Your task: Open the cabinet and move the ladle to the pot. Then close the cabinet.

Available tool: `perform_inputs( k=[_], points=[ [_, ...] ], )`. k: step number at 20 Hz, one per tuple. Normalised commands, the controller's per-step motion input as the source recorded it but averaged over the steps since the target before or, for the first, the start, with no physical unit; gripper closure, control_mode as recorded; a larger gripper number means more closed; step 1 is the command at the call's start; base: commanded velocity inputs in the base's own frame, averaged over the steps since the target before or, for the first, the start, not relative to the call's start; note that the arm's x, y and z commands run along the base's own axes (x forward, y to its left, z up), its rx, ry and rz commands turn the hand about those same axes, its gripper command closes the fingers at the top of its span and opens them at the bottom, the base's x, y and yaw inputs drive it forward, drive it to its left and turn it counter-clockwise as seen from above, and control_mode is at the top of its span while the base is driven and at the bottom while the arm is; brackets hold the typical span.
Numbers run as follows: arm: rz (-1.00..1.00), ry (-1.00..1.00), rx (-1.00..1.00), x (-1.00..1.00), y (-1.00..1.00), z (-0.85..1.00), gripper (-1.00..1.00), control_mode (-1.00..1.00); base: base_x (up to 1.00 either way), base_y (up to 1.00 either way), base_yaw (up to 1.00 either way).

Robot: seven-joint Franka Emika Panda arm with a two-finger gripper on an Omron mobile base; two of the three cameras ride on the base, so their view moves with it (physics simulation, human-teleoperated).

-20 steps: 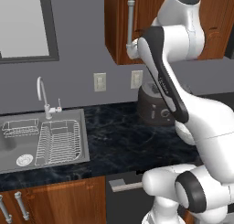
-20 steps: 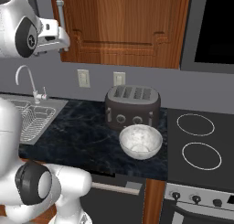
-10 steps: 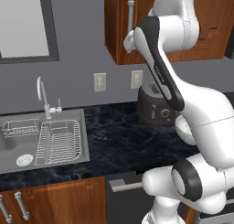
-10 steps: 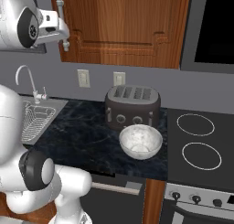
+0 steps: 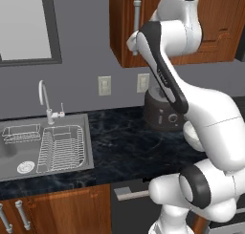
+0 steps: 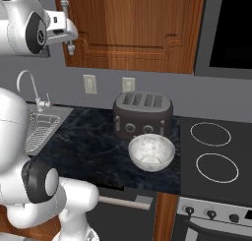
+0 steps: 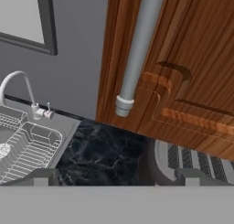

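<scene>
Cabinet door shut, contents hidden; pincer by handle, spread indiscernible.

Cabinet: reddish-brown wood, visible grain, satin sheen on raised panel. Handle: smooth matt silver metal bar. Tabletop: dark marbled stone, polished. Sink: brushed steel; wire rack thin metal. Faucet: matt whitish-grey. Toaster: dark brown, dull metallic casing. Bowl: white, speckled, glossy. Stovetop: smooth black glass. Arm: glossy white plastic shell.
</scene>
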Motion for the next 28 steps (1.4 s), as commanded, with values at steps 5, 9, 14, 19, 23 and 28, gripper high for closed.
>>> perform_inputs(
  k=[5, 9, 14, 19, 23, 28],
  points=[
    [0.00, 0.00, 0.00, 0.30, 0.00, 0.00, -1.00, -1.00, 0.00, 0.00, 0.00],
    [0.00, 0.00, 0.00, 0.20, 0.00, 0.00, -1.00, -1.00, 0.00, 0.00, 0.00],
    [0.00, 0.00, 0.00, 0.17, 0.00, 0.00, -1.00, -1.00, 0.00, 0.00, 0.00],
    [0.00, 0.00, 0.00, 0.26, 0.00, 0.00, -1.00, -1.00, 0.00, 0.00, 0.00],
    [0.00, 0.00, 0.00, 0.26, 0.00, 0.00, -1.00, -1.00, 0.00, 0.00, 0.00],
    [0.00, -0.02, -0.01, 0.22, 0.00, 0.00, -1.00, -1.00, 0.00, 0.00, 0.00]
  ],
)
